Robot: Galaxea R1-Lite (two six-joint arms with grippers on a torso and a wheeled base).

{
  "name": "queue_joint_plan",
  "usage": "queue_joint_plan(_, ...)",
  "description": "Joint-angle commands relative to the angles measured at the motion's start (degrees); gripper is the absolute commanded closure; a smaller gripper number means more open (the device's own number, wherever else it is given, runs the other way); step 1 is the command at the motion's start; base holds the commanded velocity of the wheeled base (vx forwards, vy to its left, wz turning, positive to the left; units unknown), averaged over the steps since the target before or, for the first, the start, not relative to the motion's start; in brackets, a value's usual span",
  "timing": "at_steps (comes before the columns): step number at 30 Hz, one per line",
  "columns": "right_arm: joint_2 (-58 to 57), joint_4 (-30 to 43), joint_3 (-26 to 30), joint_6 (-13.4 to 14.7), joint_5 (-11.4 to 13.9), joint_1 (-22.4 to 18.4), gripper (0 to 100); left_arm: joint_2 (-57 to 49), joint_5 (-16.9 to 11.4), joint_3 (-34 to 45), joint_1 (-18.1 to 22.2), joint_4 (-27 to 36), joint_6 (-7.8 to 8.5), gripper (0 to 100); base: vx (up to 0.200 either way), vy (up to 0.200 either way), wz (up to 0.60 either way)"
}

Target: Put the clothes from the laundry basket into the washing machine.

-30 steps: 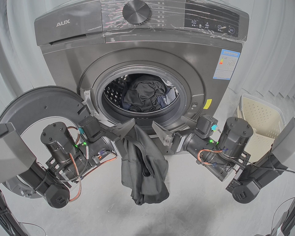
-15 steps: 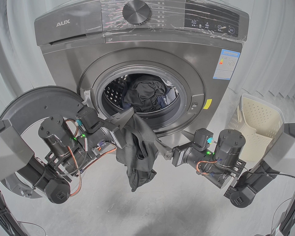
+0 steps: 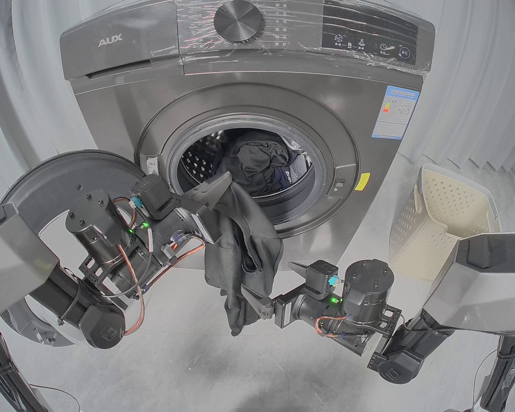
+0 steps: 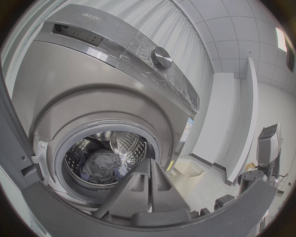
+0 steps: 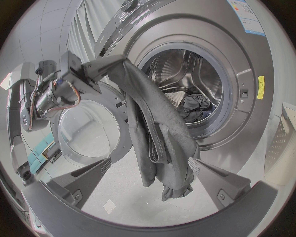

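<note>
L hand [image 3: 222, 182] grips dark garment [image 3: 241, 252]; R hand [image 3: 266, 276] open beside it.

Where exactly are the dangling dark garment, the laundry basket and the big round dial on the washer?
dark garment [image 3: 241, 247], head view, middle of the hanging cloth.
laundry basket [image 3: 456, 204], head view, its perforated inner wall.
dial [image 3: 237, 20], head view, centre of its face.

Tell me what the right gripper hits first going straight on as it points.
Most likely the dark garment hanging from the shut left gripper: its lower folds appear between the fingers of the open right gripper, though depth is unclear.
</note>
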Motion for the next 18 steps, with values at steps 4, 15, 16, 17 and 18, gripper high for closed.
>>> queue_joint_plan(4,5.1,0.0,-2.9,-0.8,0.0,-1.4,0,-0.3,0.0,-0.4,0.0,0.0,-0.06,100,0.0,0.0,0.0)
queue_joint_plan(15,11.5,0.0,-10.3,-1.8,0.5,-4.4,0,-0.3,-0.1,-0.3,-0.1,-0.1,-0.23,100,0.0,0.0,0.0)
queue_joint_plan(16,11.6,0.0,-10.9,-1.8,0.5,-4.4,0,-0.3,-0.1,-0.3,-0.1,-0.1,-0.23,100,0.0,0.0,0.0)
queue_joint_plan(17,11.8,-0.1,-11.4,-1.8,0.5,-4.5,0,-0.3,-0.1,-0.3,-0.1,-0.1,-0.23,100,0.0,0.0,0.0)
queue_joint_plan(18,12.0,0.0,-11.9,-1.8,0.5,-4.5,0,-0.5,-0.1,-0.3,-0.1,-0.1,-0.23,100,0.0,0.0,0.0)
